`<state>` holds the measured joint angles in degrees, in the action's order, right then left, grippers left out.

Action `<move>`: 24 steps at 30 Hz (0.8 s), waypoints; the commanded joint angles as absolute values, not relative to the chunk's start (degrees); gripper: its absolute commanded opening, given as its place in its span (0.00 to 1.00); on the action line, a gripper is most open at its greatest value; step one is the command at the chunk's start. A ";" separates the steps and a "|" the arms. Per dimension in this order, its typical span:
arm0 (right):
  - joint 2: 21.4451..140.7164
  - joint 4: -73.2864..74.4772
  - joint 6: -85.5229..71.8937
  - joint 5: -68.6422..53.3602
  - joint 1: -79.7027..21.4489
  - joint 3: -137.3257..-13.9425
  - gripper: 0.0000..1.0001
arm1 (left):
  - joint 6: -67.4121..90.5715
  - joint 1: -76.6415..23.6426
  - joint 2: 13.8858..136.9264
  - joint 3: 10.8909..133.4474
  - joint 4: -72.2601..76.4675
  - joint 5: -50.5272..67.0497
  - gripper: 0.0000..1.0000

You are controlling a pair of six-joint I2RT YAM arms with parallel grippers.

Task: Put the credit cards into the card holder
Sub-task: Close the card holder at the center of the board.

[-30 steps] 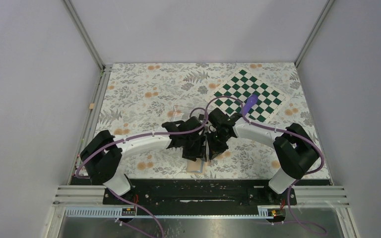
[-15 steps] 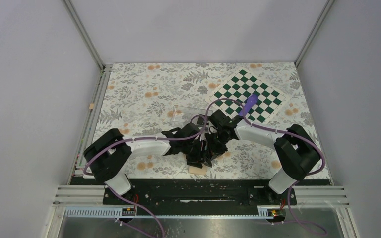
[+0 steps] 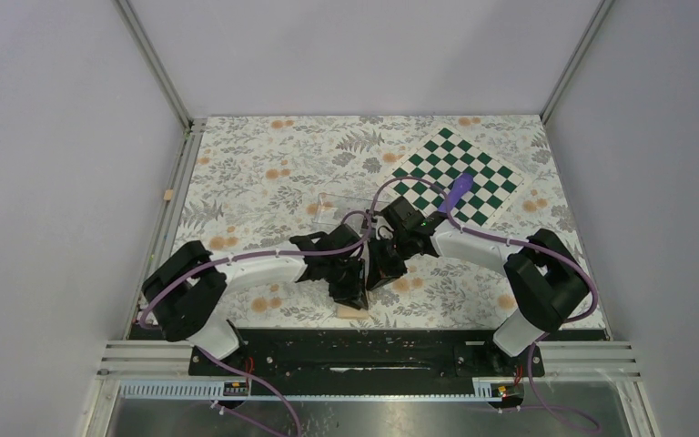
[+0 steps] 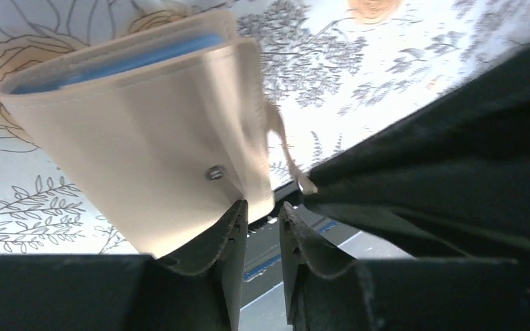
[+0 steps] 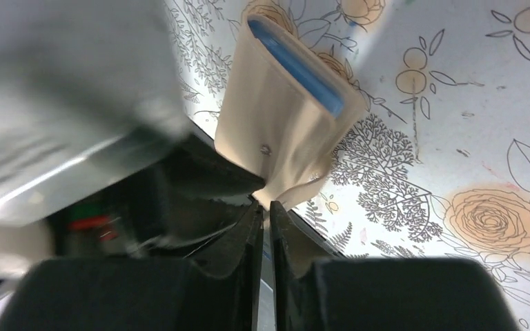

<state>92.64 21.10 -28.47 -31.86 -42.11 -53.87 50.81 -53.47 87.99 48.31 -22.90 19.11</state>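
The tan card holder (image 4: 145, 131) is folded, and its small snap (image 4: 214, 172) faces the left wrist camera. In the top view only its near edge (image 3: 357, 312) shows below the arms. A blue edge (image 5: 297, 62) lies inside the fold; I cannot tell whether it is a credit card or the lining. No loose credit cards are in view. My left gripper (image 4: 262, 207) has its jaws a narrow gap apart, with the holder's lower corner between the tips. My right gripper (image 5: 263, 205) is almost shut and pinches the holder's thin flap (image 5: 297, 181) at its tips. The two grippers meet near the table's front (image 3: 364, 273).
A clear plastic box (image 3: 341, 206) lies just behind the grippers. A green-and-white checkered board (image 3: 473, 177) sits at the back right with a purple object (image 3: 458, 189) on it. The black base rail (image 3: 355, 341) runs close below the holder.
My left gripper has shifted a little nearer, and its jaws have narrowed onto the holder's corner. My right gripper has stayed close beside it, at the flap.
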 commanded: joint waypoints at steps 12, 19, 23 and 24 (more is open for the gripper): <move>95.21 16.40 -29.70 -34.52 -41.63 -55.21 0.29 | 49.00 -53.26 89.41 48.24 -22.44 19.66 0.24; 101.69 14.64 -30.76 -34.78 -41.62 -58.26 0.16 | 51.68 -52.84 86.29 44.69 -15.72 22.39 0.26; 103.92 16.76 -30.19 -32.19 -41.63 -58.95 0.11 | 56.51 -52.50 83.83 41.29 -5.85 24.05 0.36; 104.03 16.98 -30.18 -31.64 -41.58 -58.71 0.10 | 57.24 -52.49 83.48 41.02 -4.32 24.07 0.39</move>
<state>102.94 16.01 -30.33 -33.58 -41.47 -56.90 52.99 -52.64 87.00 42.33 -16.19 21.65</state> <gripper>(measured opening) 0.115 0.352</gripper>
